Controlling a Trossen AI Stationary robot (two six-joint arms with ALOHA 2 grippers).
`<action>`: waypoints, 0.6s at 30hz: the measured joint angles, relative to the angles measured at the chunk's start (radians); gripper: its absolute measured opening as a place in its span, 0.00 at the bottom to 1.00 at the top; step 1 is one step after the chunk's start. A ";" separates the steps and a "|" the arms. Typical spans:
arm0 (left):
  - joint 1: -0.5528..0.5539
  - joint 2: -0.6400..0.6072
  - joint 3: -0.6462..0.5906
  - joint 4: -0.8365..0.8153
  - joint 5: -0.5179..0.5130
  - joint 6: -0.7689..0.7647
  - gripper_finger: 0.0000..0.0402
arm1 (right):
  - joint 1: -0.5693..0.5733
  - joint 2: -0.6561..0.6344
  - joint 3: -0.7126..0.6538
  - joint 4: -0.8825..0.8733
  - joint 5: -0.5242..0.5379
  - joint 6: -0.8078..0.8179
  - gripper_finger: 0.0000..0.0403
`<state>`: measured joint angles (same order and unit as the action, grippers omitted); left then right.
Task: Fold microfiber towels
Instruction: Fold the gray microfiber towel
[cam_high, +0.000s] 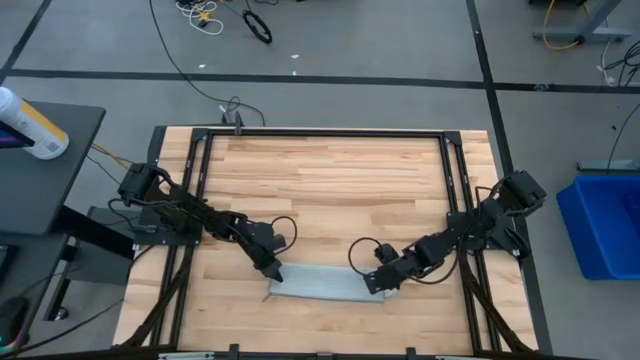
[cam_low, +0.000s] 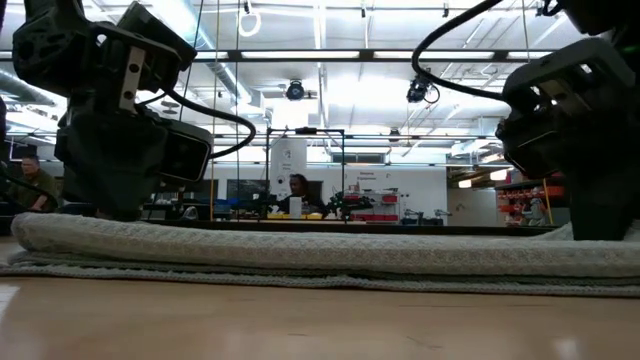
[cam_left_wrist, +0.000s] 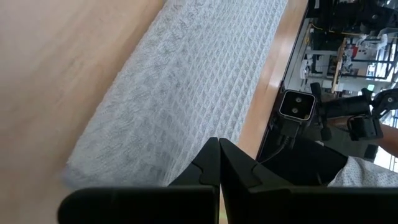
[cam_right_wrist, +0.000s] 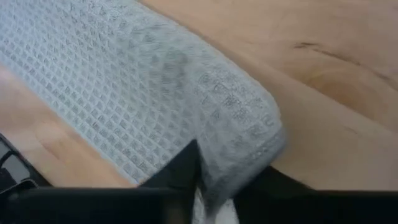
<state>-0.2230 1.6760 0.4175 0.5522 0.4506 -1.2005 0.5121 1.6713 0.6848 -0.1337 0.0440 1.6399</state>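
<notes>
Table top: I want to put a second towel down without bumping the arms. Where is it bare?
The far half of the table, between the black side rails and beyond both arms, is bare wood. The near edge is crowded: the folded towel lies there with the left gripper at one end and the right gripper clamped on the other.

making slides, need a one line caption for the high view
Both grippers meet a folded grey towel near the table's front edge: left gripper shut at one end, right gripper pinching the other.
</notes>
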 joint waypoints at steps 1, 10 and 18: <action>0.000 0.000 0.000 0.000 -0.001 0.000 0.00 | 0.003 0.001 -0.001 0.001 0.009 -0.007 0.11; 0.000 0.000 0.000 0.000 0.002 0.004 0.00 | 0.027 0.000 -0.004 0.060 0.029 -0.046 0.03; 0.000 0.000 0.000 -0.001 0.006 0.009 0.00 | 0.027 0.003 -0.006 0.145 0.026 -0.086 0.03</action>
<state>-0.2226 1.6760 0.4175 0.5514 0.4564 -1.1919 0.5396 1.6742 0.6792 0.0115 0.0696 1.5540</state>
